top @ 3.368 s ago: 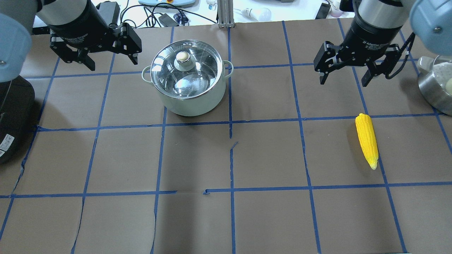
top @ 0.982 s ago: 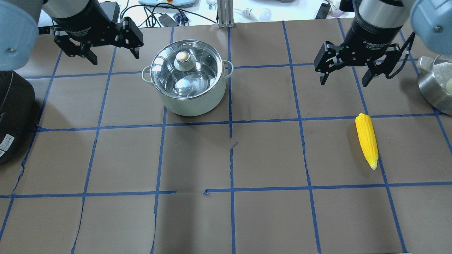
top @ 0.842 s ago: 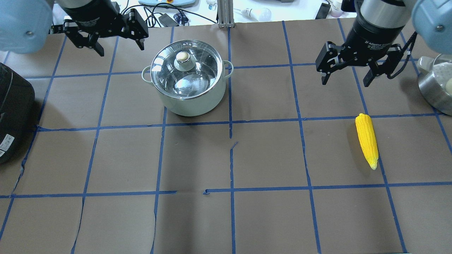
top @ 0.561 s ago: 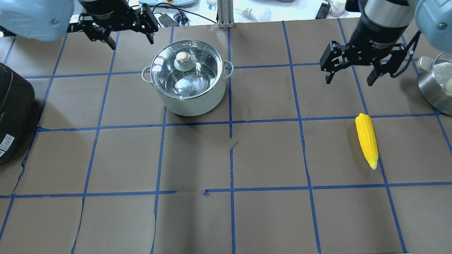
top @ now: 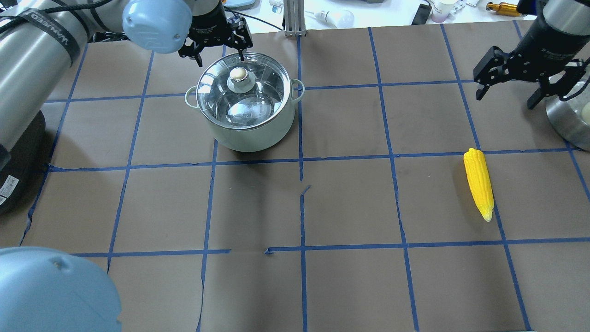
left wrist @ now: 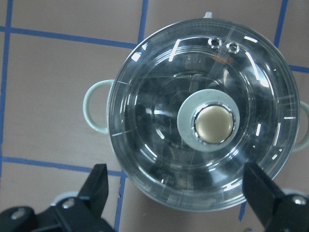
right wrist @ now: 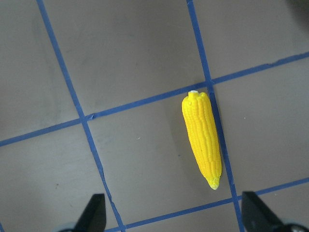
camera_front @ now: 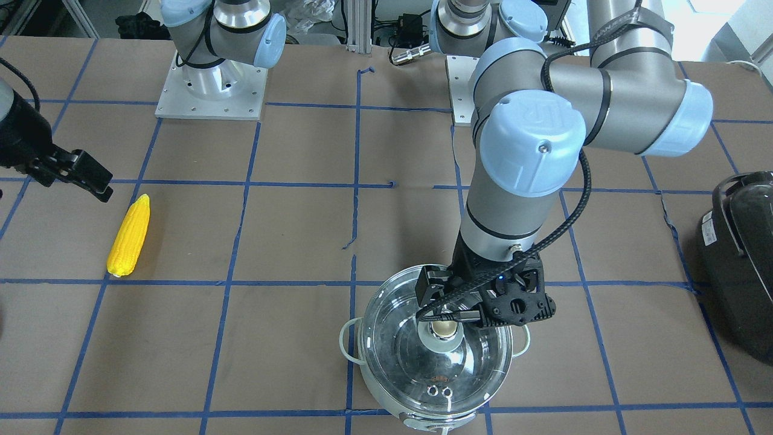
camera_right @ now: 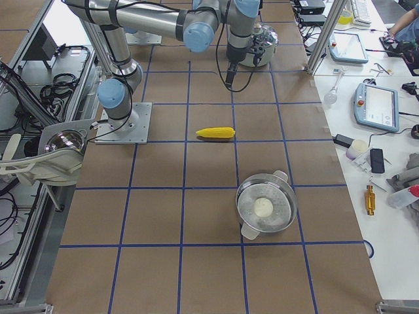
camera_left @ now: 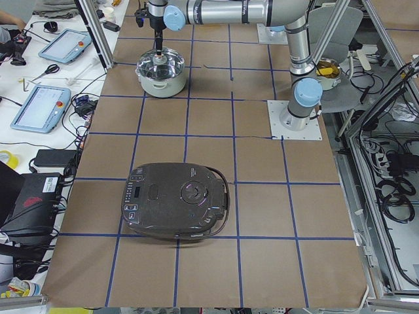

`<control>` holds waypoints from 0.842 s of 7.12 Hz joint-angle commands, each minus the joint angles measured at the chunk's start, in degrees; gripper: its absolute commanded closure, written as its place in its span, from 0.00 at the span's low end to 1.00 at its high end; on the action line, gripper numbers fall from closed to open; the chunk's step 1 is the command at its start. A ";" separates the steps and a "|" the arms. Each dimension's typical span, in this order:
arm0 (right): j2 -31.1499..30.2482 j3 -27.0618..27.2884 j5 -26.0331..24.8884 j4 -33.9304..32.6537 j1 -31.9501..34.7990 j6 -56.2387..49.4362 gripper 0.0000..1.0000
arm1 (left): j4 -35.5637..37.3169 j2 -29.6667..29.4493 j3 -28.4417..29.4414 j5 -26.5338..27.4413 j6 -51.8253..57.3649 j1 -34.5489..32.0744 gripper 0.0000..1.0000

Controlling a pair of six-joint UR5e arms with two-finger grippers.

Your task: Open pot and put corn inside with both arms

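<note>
The steel pot (top: 249,124) stands at the back left with its glass lid (top: 258,99) on and its knob (top: 238,74) free. It also shows in the front view (camera_front: 386,386). My left gripper (top: 220,54) is open and empty, hovering above the lid near its far rim. In the left wrist view its fingers (left wrist: 99,182) flank the lid, with the knob (left wrist: 214,123) ahead of them. The yellow corn (top: 478,183) lies on the table at the right. My right gripper (top: 506,99) is open and empty, behind the corn. The corn (right wrist: 203,140) lies between its fingers in the right wrist view.
A black rounded appliance (top: 14,152) sits at the left edge. A second steel pot (top: 569,120) with something pale inside stands at the right edge, just beside my right gripper. Blue tape lines grid the brown table.
My left arm has swung right and back, from left of the pot to above its lid. My right gripper has moved right and a little back. Both stay open.
</note>
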 commanded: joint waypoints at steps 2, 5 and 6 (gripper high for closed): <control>5.26 8.40 -0.16 -12.61 -1.62 -7.21 0.00 | 2.05 -2.09 0.28 0.79 -0.39 -0.73 0.00; 5.53 17.72 -3.29 -21.03 -1.62 -12.16 0.00 | 4.43 -3.42 -0.16 0.78 0.48 -1.26 0.02; 5.61 21.67 -5.85 -25.16 -1.62 -11.90 0.00 | 4.52 -3.50 -0.25 0.70 0.74 -1.26 0.03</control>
